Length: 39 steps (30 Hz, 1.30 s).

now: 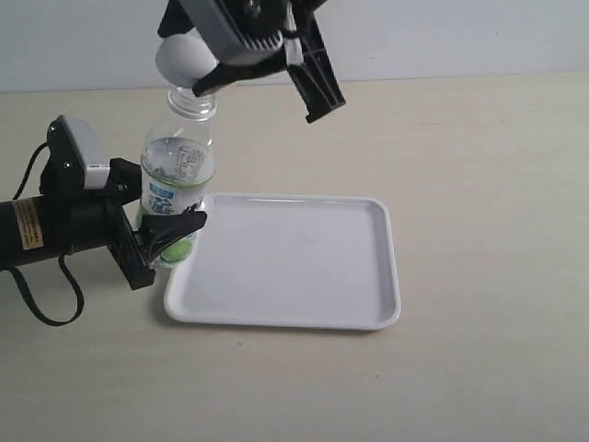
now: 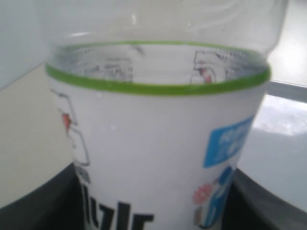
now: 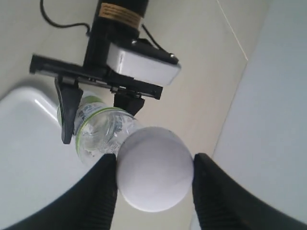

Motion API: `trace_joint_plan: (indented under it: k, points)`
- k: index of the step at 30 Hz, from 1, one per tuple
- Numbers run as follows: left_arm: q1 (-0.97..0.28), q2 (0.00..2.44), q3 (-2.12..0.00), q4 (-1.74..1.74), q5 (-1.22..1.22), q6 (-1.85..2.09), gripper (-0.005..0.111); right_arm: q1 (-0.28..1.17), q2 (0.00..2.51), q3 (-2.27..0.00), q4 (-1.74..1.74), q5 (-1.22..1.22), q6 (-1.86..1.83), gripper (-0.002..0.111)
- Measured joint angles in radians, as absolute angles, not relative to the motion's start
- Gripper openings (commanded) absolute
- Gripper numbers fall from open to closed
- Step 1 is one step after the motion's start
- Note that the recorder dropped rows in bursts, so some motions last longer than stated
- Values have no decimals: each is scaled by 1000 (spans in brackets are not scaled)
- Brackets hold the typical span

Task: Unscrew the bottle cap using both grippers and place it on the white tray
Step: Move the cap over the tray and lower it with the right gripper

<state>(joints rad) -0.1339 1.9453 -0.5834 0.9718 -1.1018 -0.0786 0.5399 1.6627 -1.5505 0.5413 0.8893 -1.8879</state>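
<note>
Left claw (image 1: 172, 195) clamps bottle (image 1: 179, 161); right claw (image 3: 153, 160) grips bottle cap (image 3: 154, 176) (tray (image 1: 294, 262) beside).

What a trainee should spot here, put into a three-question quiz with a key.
1. True or false: the left gripper grips the bottle by its labelled body.
2. What sits between the right gripper's jaws? A) the bottle cap B) a spoon C) nothing
3. In the exterior view, at which end of the white tray is the bottle?
Key: 1 true; 2 A; 3 the left end.
</note>
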Motion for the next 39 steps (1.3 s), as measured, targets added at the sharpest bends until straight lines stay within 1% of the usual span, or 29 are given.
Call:
trace_joint_plan:
  k: [2, 3, 7, 8, 12, 17, 22, 29, 31, 33, 36, 39]
  points:
    - [-134, 1945, -583, 947, -1104, -79, 0, 540, 1636, -1550, 524, 884, -1711, 0]
    - [-134, 1945, -582, 914, -1104, -81, 0, 540, 1613, -1550, 477, 875, -1499, 0]
    - [-134, 1947, -570, 801, -1100, -79, 0, 540, 1598, -1550, 276, 881, -932, 0]
    - [-131, 1952, -564, 761, -1115, -78, 0, 540, 1605, -1547, 173, 905, -673, 0]
    - [-115, 1973, -555, 723, -1150, -77, 0, 540, 1663, -1492, 41, 933, -322, 0]
    - [-111, 2001, -546, 640, -1164, -79, 0, 540, 1829, -1391, 30, 856, -193, 0]
    - [-111, 2059, -543, 612, -1183, -79, 0, 540, 2001, -1387, 30, 730, -134, 0]
    - [-111, 2057, -543, 605, -1183, -79, 0, 540, 2102, -1387, 30, 675, -129, 1]
    - [-111, 2057, -543, 605, -1183, -79, 0, 540, 2114, -1387, 32, 670, -129, 6]
    - [-111, 2057, -543, 605, -1183, -79, 0, 540, 2118, -1387, 37, 667, -129, 16]
    - [-111, 2057, -543, 605, -1183, -79, 0, 540, 2118, -1387, 42, 665, -129, 39]
    - [-111, 2057, -543, 605, -1183, -79, 0, 540, 2118, -1387, 42, 665, -129, 66]
